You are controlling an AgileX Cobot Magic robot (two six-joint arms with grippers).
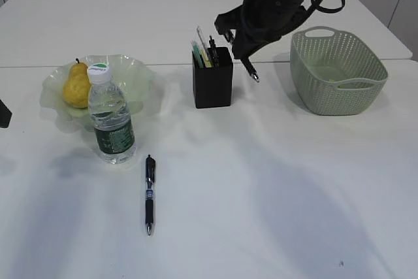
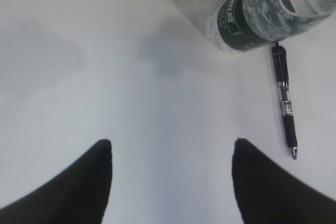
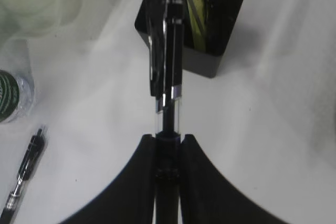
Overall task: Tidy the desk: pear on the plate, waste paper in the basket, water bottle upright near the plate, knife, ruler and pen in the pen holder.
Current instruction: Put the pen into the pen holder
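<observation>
My right gripper point(image 3: 168, 137) is shut on a black pen point(image 3: 167, 51), whose far end hangs over the black pen holder point(image 1: 213, 86); the pen slants and its tip point(image 1: 253, 76) points down to the right. The holder has a clear ruler point(image 1: 202, 42) and a yellow-green knife point(image 1: 198, 53) standing in it. A second pen point(image 1: 149, 194) lies on the desk point(image 1: 274, 194). The pear point(image 1: 76, 86) rests on the plate point(image 1: 137, 80), and the water bottle point(image 1: 111, 119) stands upright in front of it. My left gripper point(image 2: 172, 148) hangs open over bare desk, left of the lying pen point(image 2: 285, 103).
The green basket point(image 1: 336, 70) stands at the right, about level with the holder; I cannot make out the waste paper in it. A seam between two tabletops point(image 1: 163, 65) runs behind the plate and the holder.
</observation>
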